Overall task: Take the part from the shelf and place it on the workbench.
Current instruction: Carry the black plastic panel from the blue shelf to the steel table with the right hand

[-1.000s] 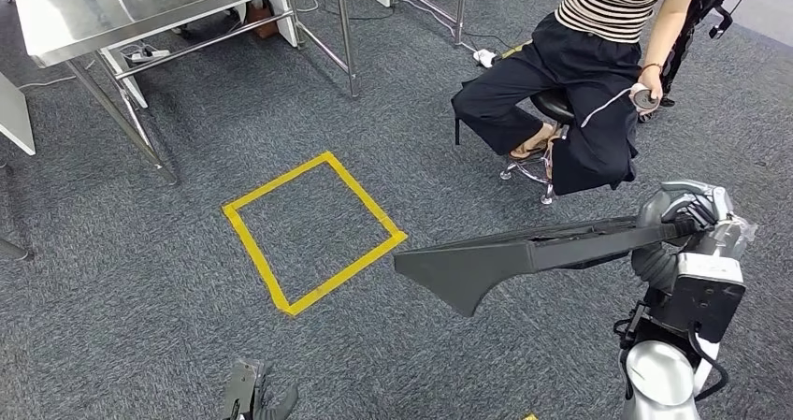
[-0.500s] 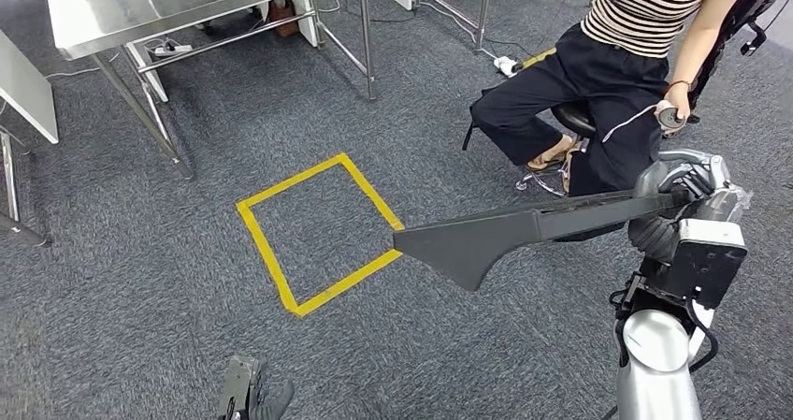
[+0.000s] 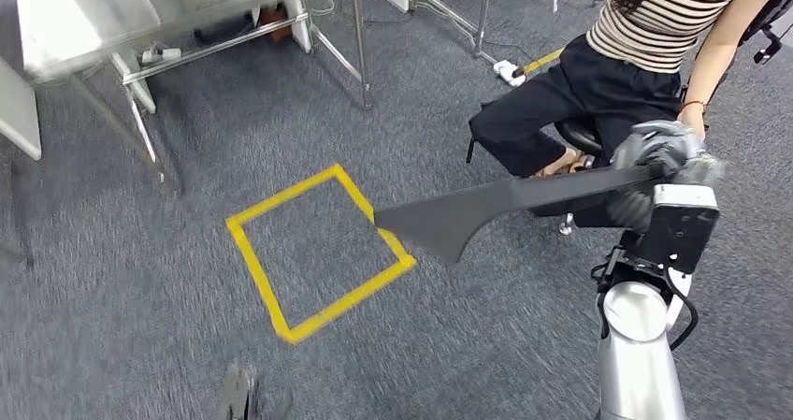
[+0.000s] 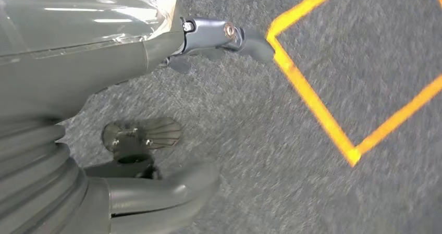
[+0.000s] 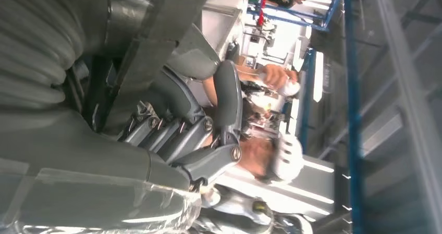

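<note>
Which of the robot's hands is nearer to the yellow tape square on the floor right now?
Probably the left. The left hand hangs low over the carpet just beside the yellow tape square. The right hand is off to the side, holding the black part.

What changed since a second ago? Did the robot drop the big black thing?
No. The right hand still grips the black part, now raised a little, its tip over the yellow tape square. The whole view shifted, so the camera moved. The left hand still hangs holding nothing.
</note>
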Available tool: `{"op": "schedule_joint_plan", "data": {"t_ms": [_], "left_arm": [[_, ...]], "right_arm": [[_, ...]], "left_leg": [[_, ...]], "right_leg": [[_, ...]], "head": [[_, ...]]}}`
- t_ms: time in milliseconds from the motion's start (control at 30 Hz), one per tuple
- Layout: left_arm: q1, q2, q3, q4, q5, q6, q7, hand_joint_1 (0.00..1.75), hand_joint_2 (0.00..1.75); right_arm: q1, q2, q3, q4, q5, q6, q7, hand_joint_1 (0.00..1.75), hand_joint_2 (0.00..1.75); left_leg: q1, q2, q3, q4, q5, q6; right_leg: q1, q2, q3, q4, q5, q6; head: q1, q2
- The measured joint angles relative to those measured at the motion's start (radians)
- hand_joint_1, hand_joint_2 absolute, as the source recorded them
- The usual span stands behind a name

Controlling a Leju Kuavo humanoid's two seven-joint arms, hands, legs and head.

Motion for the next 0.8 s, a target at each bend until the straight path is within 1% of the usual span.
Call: {"op": "schedule_joint_plan", "data": {"t_ms": [33,67,100,133,167,200,233,267,300,333,367,400,433,467,500,533,567,600,633,667,700,733,767,800], "left_arm": [[-0.004,0.001,0.000,-0.002,0.001,0.001,-0.001,0.00,1.75],[-0.008,0.003,0.001,-0.004,0.001,0.002,-0.002,0.00,1.75],[-0.012,0.004,0.001,-0.005,0.002,0.004,-0.003,0.00,1.75],[-0.015,0.004,0.002,-0.006,0.002,0.006,-0.003,0.00,1.75],[-0.015,0.003,0.002,-0.006,0.003,0.007,-0.002,0.00,1.75],[-0.014,0.001,0.003,-0.006,0.003,0.009,-0.001,0.00,1.75],[-0.013,-0.001,0.003,-0.006,0.003,0.010,0.000,0.00,1.75],[-0.011,-0.004,0.003,-0.006,0.003,0.010,0.000,0.00,1.75],[-0.010,-0.006,0.003,-0.006,0.004,0.010,0.001,0.00,1.75],[-0.009,-0.008,0.003,-0.006,0.005,0.011,0.002,0.00,1.75],[-0.009,-0.009,0.003,-0.006,0.007,0.011,0.003,0.00,1.75],[-0.009,-0.010,0.003,-0.006,0.009,0.012,0.004,0.00,1.75],[-0.010,-0.010,0.004,-0.006,0.012,0.013,0.005,0.00,1.75],[-0.012,-0.010,0.006,-0.006,0.013,0.014,0.006,0.00,1.75],[-0.016,-0.010,0.007,-0.007,0.015,0.016,0.007,0.00,1.75],[-0.021,-0.010,0.009,-0.009,0.016,0.018,0.008,0.00,1.75],[-0.025,-0.010,0.011,-0.010,0.017,0.019,0.008,0.00,1.75],[-0.029,-0.011,0.013,-0.012,0.018,0.020,0.008,0.00,1.75],[-0.030,-0.011,0.015,-0.012,0.019,0.020,0.008,0.00,1.75],[-0.029,-0.012,0.016,-0.013,0.020,0.020,0.008,0.00,1.75],[-0.027,-0.012,0.017,-0.012,0.020,0.019,0.008,0.00,1.75],[-0.024,-0.012,0.017,-0.012,0.021,0.019,0.008,0.00,1.75],[-0.022,-0.012,0.017,-0.012,0.021,0.020,0.009,0.00,1.75],[-0.022,-0.012,0.017,-0.012,0.021,0.021,0.011,0.00,1.75]], "right_arm": [[-0.003,0.004,0.002,0.004,0.002,0.000,0.002,1.75,1.75],[-0.006,0.007,0.003,0.008,0.004,0.000,0.002,1.75,1.75],[-0.009,0.009,0.004,0.012,0.006,0.000,0.002,1.75,1.75],[-0.012,0.010,0.006,0.016,0.008,0.000,0.002,1.75,1.75],[-0.014,0.011,0.007,0.021,0.011,0.000,0.002,1.75,1.75],[-0.015,0.012,0.008,0.025,0.012,-0.001,0.002,1.75,1.75],[-0.015,0.013,0.008,0.029,0.014,-0.001,0.002,1.75,1.75],[-0.016,0.013,0.008,0.032,0.015,-0.002,0.002,1.75,1.75],[-0.017,0.014,0.008,0.034,0.016,-0.002,0.002,1.75,1.75],[-0.018,0.015,0.008,0.036,0.017,-0.002,0.002,1.75,1.75],[-0.019,0.016,0.008,0.038,0.018,-0.002,0.002,1.75,1.75],[-0.021,0.016,0.009,0.041,0.018,-0.003,0.002,1.75,1.75],[-0.024,0.018,0.009,0.044,0.018,-0.003,0.003,1.75,1.75],[-0.028,0.020,0.010,0.046,0.018,-0.005,0.003,1.75,1.75],[-0.035,0.022,0.011,0.047,0.018,-0.007,0.004,1.75,1.75],[-0.042,0.025,0.011,0.047,0.019,-0.009,0.005,1.75,1.75],[-0.047,0.028,0.011,0.046,0.022,-0.011,0.005,1.75,1.75],[-0.051,0.029,0.010,0.046,0.025,-0.012,0.006,1.75,1.75],[-0.051,0.029,0.010,0.046,0.030,-0.013,0.006,1.75,1.75],[-0.048,0.030,0.010,0.047,0.033,-0.014,0.007,1.75,1.75],[-0.045,0.031,0.010,0.048,0.036,-0.015,0.009,1.75,1.75],[-0.042,0.030,0.009,0.048,0.037,-0.017,0.011,1.75,1.75],[-0.040,0.030,0.008,0.047,0.038,-0.018,0.013,1.75,1.75],[-0.040,0.030,0.007,0.045,0.041,-0.020,0.015,1.75,1.75]], "left_leg": [[-0.004,0.001,0.032,-0.030,-0.025,0.011],[-0.003,0.000,0.067,-0.059,-0.049,0.018],[0.000,-0.001,0.103,-0.086,-0.073,0.024],[0.007,-0.003,0.135,-0.103,-0.093,0.024],[0.011,-0.006,0.160,-0.110,-0.112,0.021],[0.015,-0.011,0.187,-0.113,-0.134,0.017],[0.020,-0.016,0.216,-0.113,-0.158,0.009],[0.025,-0.021,0.247,-0.114,-0.183,0.001],[0.031,-0.026,0.281,-0.114,-0.211,-0.007],[0.037,-0.030,0.317,-0.114,-0.239,-0.015],[0.041,-0.033,0.350,-0.114,-0.269,-0.023],[0.042,-0.035,0.382,-0.113,-0.301,-0.032],[0.041,-0.035,0.405,-0.117,-0.328,-0.039],[0.039,-0.034,0.425,-0.124,-0.348,-0.045],[0.037,-0.031,0.439,-0.128,-0.357,-0.050],[0.037,-0.028,0.438,-0.119,-0.350,-0.053],[0.037,-0.023,0.425,-0.082,-0.329,-0.055],[0.038,-0.018,0.388,-0.015,-0.303,-0.055],[0.038,-0.013,0.333,0.069,-0.285,-0.055],[0.038,-0.010,0.271,0.148,-0.286,-0.055],[0.039,-0.007,0.209,0.206,-0.314,-0.056],[0.039,-0.006,0.155,0.234,-0.359,-0.058],[0.039,-0.005,0.109,0.237,-0.406,-0.061],[0.040,-0.005,0.073,0.220,-0.438,-0.062]], "right_leg": [[-0.005,-0.001,0.004,0.013,0.012,0.012],[-0.006,-0.002,-0.011,0.059,0.034,0.023],[-0.006,-0.002,-0.054,0.132,0.058,0.033],[-0.006,-0.002,-0.115,0.218,0.074,0.036],[-0.006,-0.002,-0.182,0.295,0.075,0.034],[-0.005,-0.002,-0.247,0.345,0.053,0.029],[-0.005,-0.003,-0.304,0.365,0.018,0.023],[-0.006,-0.003,-0.347,0.359,-0.017,0.021],[-0.006,-0.004,-0.380,0.329,-0.038,0.026],[-0.007,-0.006,-0.401,0.280,-0.026,0.040],[-0.009,-0.012,-0.413,0.216,0.039,0.065],[-0.010,-0.023,-0.416,0.154,0.139,0.088],[-0.009,-0.031,-0.412,0.116,0.223,0.092],[-0.007,-0.035,-0.408,0.097,0.285,0.084],[-0.004,-0.035,-0.403,0.098,0.300,0.060],[-0.004,-0.029,-0.396,0.107,0.281,0.031],[-0.005,-0.023,-0.388,0.105,0.267,0.015],[-0.006,-0.019,-0.371,0.101,0.251,0.003],[-0.006,-0.016,-0.348,0.095,0.234,-0.005],[-0.005,-0.013,-0.321,0.085,0.217,-0.010],[-0.004,-0.012,-0.292,0.076,0.202,-0.011],[-0.003,-0.010,-0.262,0.066,0.188,-0.011],[-0.002,-0.007,-0.231,0.057,0.172,-0.010],[-0.002,-0.005,-0.198,0.050,0.156,-0.009]], "head": [[-0.009,0.000],[-0.014,0.000],[-0.015,0.000],[-0.015,0.000],[-0.013,0.000],[-0.010,0.000],[-0.008,0.000],[-0.006,0.000],[-0.004,0.000],[-0.002,0.000],[0.001,0.000],[0.006,0.000],[0.011,0.000],[0.012,0.000],[0.013,0.000],[0.011,0.000],[0.006,0.000],[0.005,0.000],[0.001,0.000],[-0.002,0.000],[-0.004,0.000],[-0.004,0.000],[-0.005,0.000],[-0.005,0.000]]}}
